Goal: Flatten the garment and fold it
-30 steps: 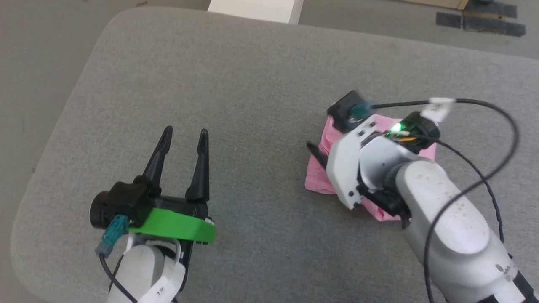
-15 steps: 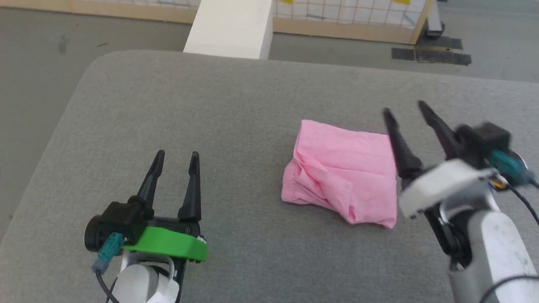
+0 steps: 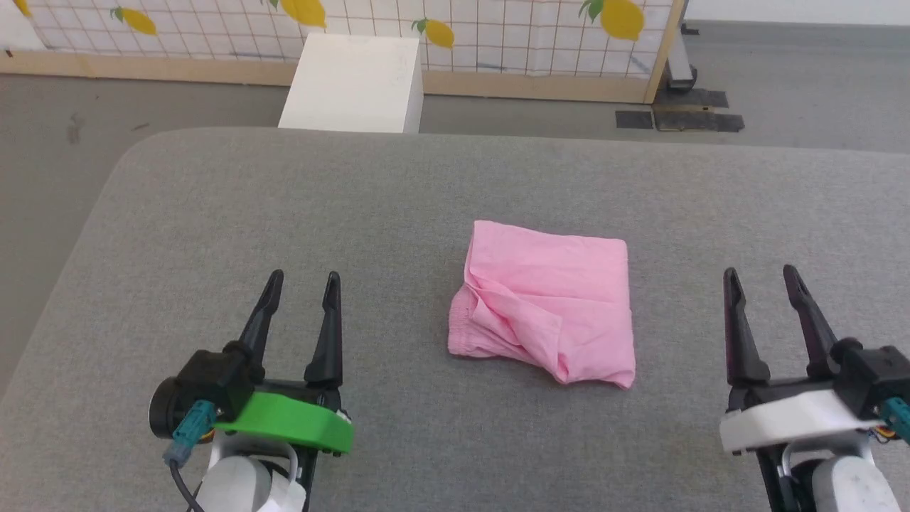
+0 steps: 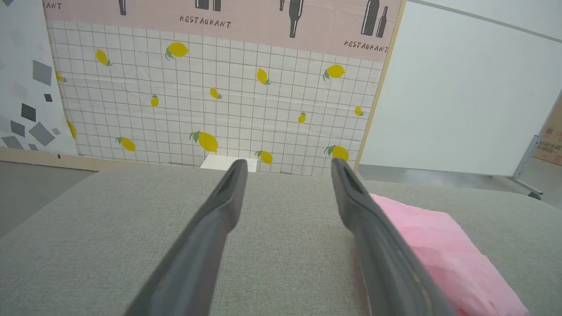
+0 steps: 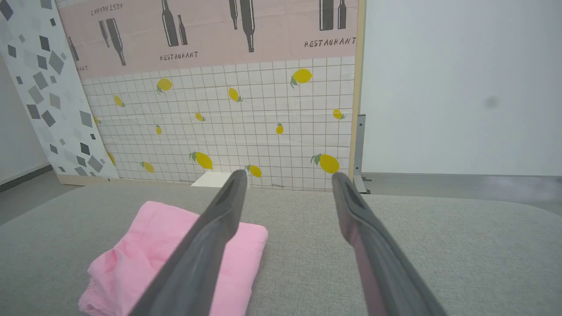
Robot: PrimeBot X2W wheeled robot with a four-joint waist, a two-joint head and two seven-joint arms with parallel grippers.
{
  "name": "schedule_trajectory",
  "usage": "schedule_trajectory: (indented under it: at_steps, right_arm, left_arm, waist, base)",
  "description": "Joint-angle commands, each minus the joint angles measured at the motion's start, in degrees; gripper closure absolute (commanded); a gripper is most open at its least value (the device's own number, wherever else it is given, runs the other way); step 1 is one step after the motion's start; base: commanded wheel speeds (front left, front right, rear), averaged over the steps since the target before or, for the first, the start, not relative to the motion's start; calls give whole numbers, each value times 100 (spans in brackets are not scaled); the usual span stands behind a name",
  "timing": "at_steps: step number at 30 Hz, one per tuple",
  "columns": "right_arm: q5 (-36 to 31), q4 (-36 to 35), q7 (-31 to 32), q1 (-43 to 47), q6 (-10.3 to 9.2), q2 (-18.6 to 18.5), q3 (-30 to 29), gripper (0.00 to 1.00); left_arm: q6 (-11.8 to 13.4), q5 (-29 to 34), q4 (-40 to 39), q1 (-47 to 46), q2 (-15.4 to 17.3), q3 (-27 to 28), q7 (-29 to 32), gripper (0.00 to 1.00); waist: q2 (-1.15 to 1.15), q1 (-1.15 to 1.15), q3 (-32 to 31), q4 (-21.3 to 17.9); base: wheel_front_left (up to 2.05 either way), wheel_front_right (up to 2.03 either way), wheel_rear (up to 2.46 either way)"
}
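Garment (image 3: 544, 313), pink, folded: lying 9 o'clock from right gripper (image 3: 761, 272), slightly nearer; 3 o'clock from left gripper (image 3: 303, 277); both gaping wide, holding nothing.

The garment (image 3: 551, 299) is plain light pink, thin cloth, folded into a rough square and lying near the middle of the grey tabletop (image 3: 284, 213). Its far and right edges run straight, while the near left side is creased and bunched (a gathered elastic hem shows there).
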Motion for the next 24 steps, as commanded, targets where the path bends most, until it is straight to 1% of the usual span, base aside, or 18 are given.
schedule_trajectory:
  at_steps: [1,11,24]
  right_arm:
    - [-18,15,-69,112,-8,18,-5,0]
    - [-101,-47,-152,552,-8,19,-7,0]
    - [-86,-26,-166,562,-8,19,57,0]
  left_arm:
    - [-22,27,37,101,-11,-9,-21,0]
    - [-22,34,210,210,-12,51,-21,0]
    - [-22,40,195,230,-12,113,-21,0]
  waist:
    - [0,0,-64,-66]
    - [0,0,-181,-221]
    - [0,0,-138,-302]
  base:
    - [0,0,0]
    - [0,0,0]
    - [0,0,0]
